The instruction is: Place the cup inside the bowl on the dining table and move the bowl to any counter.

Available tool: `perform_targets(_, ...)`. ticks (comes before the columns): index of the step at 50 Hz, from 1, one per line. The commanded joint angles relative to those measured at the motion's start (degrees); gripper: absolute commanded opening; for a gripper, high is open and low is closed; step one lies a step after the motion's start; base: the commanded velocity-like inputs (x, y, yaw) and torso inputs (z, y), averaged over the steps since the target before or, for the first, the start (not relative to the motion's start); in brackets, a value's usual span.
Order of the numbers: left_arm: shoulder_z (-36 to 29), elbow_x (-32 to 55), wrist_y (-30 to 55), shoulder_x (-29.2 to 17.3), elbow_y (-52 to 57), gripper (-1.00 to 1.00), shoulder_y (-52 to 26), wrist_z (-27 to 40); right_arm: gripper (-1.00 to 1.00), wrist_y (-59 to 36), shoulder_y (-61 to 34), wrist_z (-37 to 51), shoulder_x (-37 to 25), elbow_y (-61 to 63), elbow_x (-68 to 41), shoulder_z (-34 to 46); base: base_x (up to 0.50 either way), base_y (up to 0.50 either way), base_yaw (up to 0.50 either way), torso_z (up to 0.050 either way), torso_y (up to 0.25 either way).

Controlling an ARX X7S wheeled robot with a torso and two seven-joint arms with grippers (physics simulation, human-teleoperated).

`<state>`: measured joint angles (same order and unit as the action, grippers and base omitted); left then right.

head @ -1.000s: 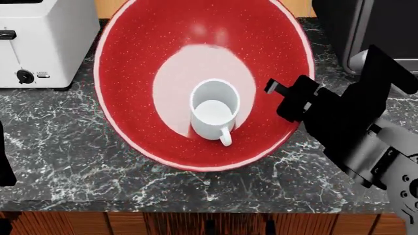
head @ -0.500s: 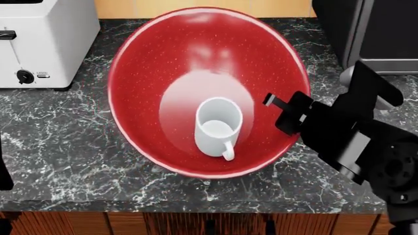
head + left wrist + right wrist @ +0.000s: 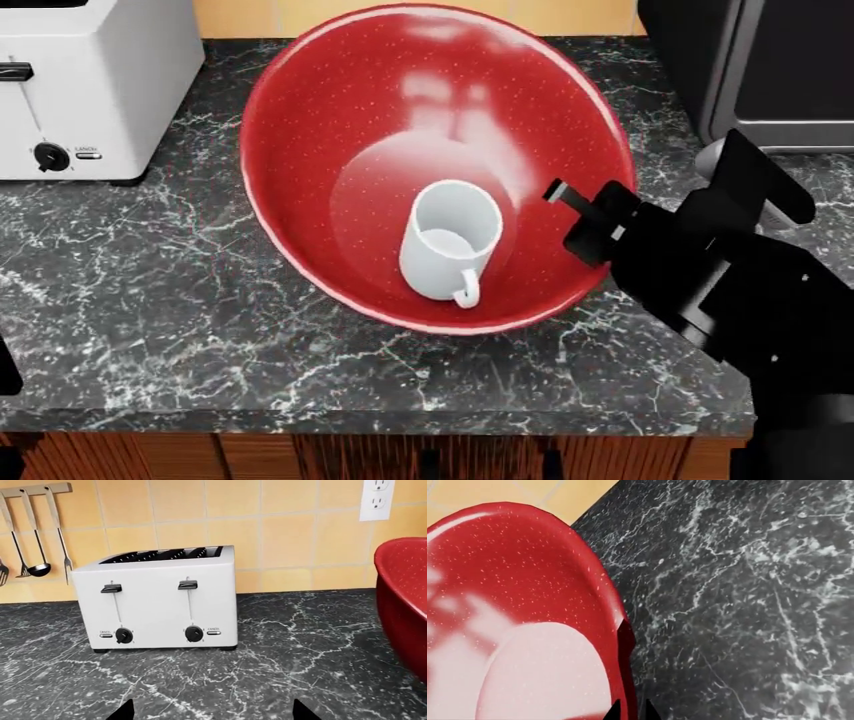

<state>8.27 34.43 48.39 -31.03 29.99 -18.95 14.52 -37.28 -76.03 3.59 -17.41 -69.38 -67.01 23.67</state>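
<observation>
Black marble tabletop before a yellow-tiled wall.
We see our right gripper clenched on the red bowl rim, the cup standing inside, a white toaster nearby; our left gripper hangs released.

Red speckled bowl (pale rim); white cup; black veined counter.
</observation>
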Motion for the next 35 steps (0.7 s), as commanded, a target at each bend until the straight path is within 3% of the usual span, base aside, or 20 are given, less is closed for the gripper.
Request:
perform_targets(1,-1.4,-1.4,-0.6,1.1,-0.4,1.00,-0.6,0.1,-1.00,1.4,-1.6,-2.5,1.5,-5.5,6.5,-3.6,0.00,0.00,0.00,0.000,0.000)
perform_targets(12,-0.8,-0.9,-0.7,0.7,-0.6,1.00,-0.5,-0.3,-1.00,0.7,-1.7,-3.6,1.6,-5.4,10.9,-7.8,0.00,0.00,0.00,0.000,0.000)
perform_targets(13,-0.6,-0.7,-0.8,0.5,-0.6,1.00,-0.3,-0.5,1.00,0.7,-1.7,-3.7,1.5,-5.4,11.1,-8.1,0.00,0.00,0.00,0.000,0.000)
perform_targets(23,1.0,0.1,-1.3,-0.5,-0.6,1.00,0.8,-1.4,1.00,0.6,-2.0,-4.5,1.6,-5.3,12.6,-10.3,0.00,0.00,0.00,0.000,0.000)
perform_targets(35,-2.2,-1.3,-0.9,1.4,-0.9,1.00,-0.9,0.7,1.00,4.8,-3.4,-6.0,1.8,-5.2,14.6,-12.0,0.00,0.00,0.00,0.000,0.000)
